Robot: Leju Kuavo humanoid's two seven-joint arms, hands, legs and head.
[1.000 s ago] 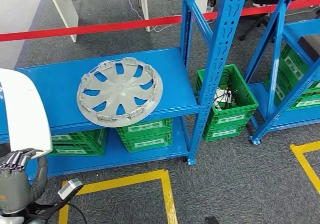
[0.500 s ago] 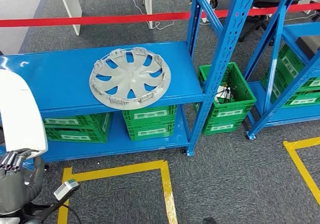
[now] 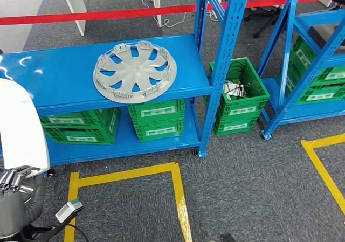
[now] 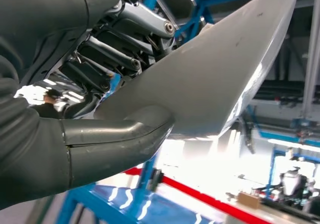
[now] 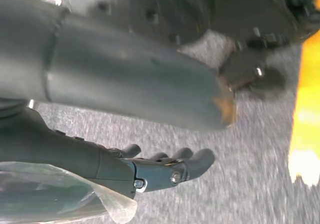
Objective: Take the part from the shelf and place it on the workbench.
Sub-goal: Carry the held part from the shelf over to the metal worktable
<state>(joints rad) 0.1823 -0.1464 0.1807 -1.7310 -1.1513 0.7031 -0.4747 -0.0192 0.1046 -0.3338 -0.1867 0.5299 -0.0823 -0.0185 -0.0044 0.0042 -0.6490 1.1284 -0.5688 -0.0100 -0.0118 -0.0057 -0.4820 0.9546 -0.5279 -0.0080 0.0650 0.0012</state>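
Note:
My left hand (image 3: 14, 178) grips a white curved panel (image 3: 20, 129) at the lower left of the head view, held upright in front of the shelf's left end. In the left wrist view the thumb and dark fingers (image 4: 113, 64) clamp the panel's edge (image 4: 211, 69). A grey wheel cover (image 3: 135, 72) lies flat on the blue shelf (image 3: 61, 80), well away from both hands. My right hand (image 5: 158, 169) hangs over grey carpet with its fingers spread and nothing in it.
Green crates (image 3: 156, 118) fill the shelf's lower level, and another one holding cables (image 3: 237, 99) stands beside the blue upright (image 3: 221, 64). A second blue rack (image 3: 313, 64) is at the right. Yellow floor tape (image 3: 179, 193) and a red barrier tape (image 3: 102, 14) mark the carpet.
The whole picture has shifted: the shelf and wheel cover now sit higher and smaller, so the camera has moved back. My left hand keeps hold of the white panel.

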